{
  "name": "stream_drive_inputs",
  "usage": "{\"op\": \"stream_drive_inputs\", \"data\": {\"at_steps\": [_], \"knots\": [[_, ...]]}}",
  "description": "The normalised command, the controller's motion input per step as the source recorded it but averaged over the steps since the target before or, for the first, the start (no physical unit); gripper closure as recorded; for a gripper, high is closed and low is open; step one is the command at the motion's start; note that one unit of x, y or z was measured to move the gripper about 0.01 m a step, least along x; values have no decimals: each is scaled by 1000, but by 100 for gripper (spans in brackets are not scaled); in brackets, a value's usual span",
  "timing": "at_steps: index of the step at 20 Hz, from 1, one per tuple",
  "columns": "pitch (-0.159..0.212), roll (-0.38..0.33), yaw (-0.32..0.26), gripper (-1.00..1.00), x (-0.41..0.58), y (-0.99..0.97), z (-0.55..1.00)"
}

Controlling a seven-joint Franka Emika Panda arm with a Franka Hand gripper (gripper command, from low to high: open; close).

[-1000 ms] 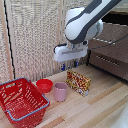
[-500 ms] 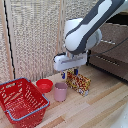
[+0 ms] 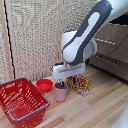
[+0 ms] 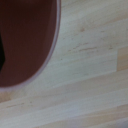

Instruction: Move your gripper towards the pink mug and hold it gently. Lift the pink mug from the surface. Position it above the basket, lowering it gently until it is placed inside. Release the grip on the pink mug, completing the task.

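The pale pink mug (image 3: 60, 93) stands upright on the wooden surface, between the red bowl and the patterned box. My gripper (image 3: 62, 83) hangs partly over it on its white mount, one dark blue tip at the mug's rim, the other out to the right in front of the box. It is open: in the wrist view no fingers meet, and the mug's dark inside and pink rim (image 4: 25, 40) fill one side of the picture very close up. The red mesh basket (image 3: 21, 101) with its blue-grey rim sits on the exterior view's left, a short way from the mug, with nothing showing inside.
A low red bowl (image 3: 44, 85) sits just beside the mug on the basket side. A patterned yellow and red box (image 3: 80, 84) stands close on the mug's other side. A slatted screen (image 3: 35, 40) runs behind, dark furniture (image 3: 112, 50) at the exterior view's right.
My gripper has come almost straight down, to partly over the mug. The mug, bowl and basket have not moved.
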Motion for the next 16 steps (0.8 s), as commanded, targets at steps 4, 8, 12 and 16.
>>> {"op": "stream_drive_inputs", "data": {"at_steps": [4,8,12,16], "knots": [[-7,-54,48,-100,46,87,-405],[-1,-59,47,100,67,104,-341],[0,-19,39,100,45,76,-162],[18,-20,11,100,0,87,-39]]}}
